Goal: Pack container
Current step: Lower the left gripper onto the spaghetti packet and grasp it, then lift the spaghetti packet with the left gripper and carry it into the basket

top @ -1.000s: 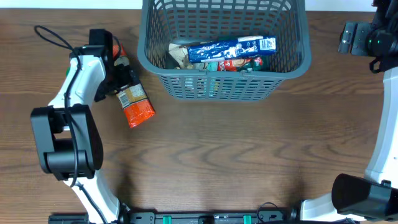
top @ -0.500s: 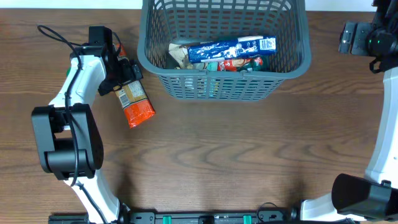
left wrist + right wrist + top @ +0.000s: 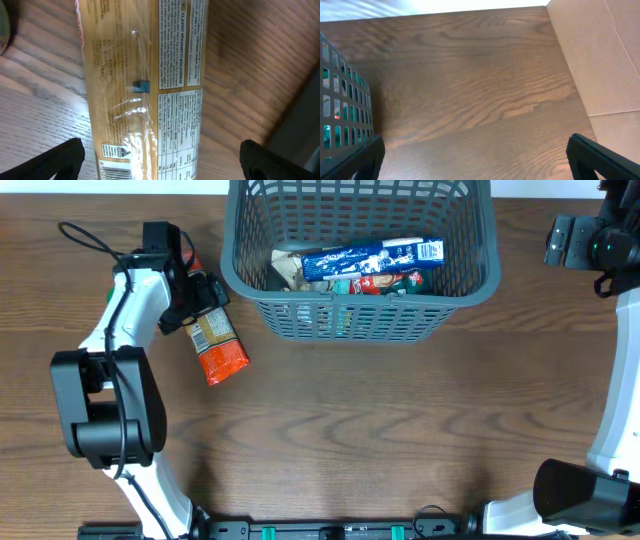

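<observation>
The step in hand looked to be the pickup of the pasta packet (image 3: 216,345), which lay flat on the table (image 3: 400,430) just left of the basket (image 3: 350,318). The left gripper (image 3: 162,162) hovered over the packet's pale half with its jaws spread wide, one finger on each side of the packet's width. Neither appeared to touch it, and the gripper held nothing. Done well, the arm would descend straight so the fingers straddled the narrow width, close gently because dry pasta in film can crack or slip, then lift clear of the basket's rim. The basket already held a blue packet (image 3: 370,257) and a red one (image 3: 388,282) near its front wall, so the far floor seemed freest. The right gripper (image 3: 477,162) hung wide open and empty over the table right of the basket.
</observation>
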Robot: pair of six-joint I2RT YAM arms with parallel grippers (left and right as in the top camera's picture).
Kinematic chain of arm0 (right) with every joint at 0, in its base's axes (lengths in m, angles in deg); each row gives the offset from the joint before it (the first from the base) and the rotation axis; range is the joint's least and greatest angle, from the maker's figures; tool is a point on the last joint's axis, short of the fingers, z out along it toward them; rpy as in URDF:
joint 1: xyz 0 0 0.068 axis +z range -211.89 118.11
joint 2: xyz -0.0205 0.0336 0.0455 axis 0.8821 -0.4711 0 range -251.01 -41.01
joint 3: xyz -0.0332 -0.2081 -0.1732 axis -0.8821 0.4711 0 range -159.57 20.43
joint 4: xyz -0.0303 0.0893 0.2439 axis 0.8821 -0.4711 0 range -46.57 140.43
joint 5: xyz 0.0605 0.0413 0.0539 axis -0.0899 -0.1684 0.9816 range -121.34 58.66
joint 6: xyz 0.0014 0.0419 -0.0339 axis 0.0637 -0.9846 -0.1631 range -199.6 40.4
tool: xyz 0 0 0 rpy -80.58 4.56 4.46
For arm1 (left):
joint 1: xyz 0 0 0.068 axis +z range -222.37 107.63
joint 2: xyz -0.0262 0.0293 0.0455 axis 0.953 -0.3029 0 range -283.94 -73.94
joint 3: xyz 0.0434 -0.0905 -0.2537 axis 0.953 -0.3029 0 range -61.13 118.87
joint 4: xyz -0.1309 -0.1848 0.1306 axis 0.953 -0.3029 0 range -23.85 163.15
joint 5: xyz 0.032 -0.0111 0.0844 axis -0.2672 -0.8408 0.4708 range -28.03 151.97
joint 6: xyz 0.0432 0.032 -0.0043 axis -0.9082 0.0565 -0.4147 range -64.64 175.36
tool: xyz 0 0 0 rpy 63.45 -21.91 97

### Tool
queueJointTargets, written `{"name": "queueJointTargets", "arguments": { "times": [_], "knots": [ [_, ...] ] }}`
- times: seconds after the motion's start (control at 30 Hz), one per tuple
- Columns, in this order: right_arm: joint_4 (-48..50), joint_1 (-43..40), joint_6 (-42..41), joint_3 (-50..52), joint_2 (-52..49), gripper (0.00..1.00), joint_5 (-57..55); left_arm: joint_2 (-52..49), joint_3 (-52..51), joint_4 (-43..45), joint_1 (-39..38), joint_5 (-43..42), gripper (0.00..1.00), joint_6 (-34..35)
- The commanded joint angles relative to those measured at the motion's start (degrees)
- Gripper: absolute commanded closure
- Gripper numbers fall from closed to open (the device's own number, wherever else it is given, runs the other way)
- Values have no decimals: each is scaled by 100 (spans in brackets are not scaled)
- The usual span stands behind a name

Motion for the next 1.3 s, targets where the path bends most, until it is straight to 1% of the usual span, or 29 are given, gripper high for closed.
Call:
{"name": "queueJointTargets", "arguments": {
  "times": [0.0, 0.17, 0.43, 0.7, 0.83, 0.87, 0.9, 1.0, 1.03, 1.27],
  "knots": [
    [-7, -15, 55, -66, 48, 1, 0, -299, 42, -15, -120, 70, 1, 164],
    [-7, -15, 52, -66, 48, 1, 2, -584, 42, -17, -208, 96, 1, 201],
    [-7, -15, 55, -66, 48, 1, 0, -710, 42, -101, -210, 688, 1, 114],
    [-9, -15, 55, -66, 48, 1, 2, -710, 42, -52, -210, 693, 1, 107],
    [-7, -15, 52, -66, 48, 1, 0, -713, 42, -57, -212, 691, 1, -101],
    [-7, -15, 55, -66, 48, 1, 2, -713, 42, -81, -210, 691, 0, -170],
    [-7, -15, 55, -66, 48, 1, 2, -713, 42, -101, -210, 688, 13, -254],
    [-7, -15, 55, -66, 48, 1, 0, -713, 42, -157, -210, 688, 81, -426],
    [-7, -15, 55, -66, 48, 1, 0, -713, 42, -168, -210, 673, 94, -433],
    [-9, -15, 52, -66, 48, 1, 0, -682, 42, -240, -210, 608, 95, -619]
  ]
}}
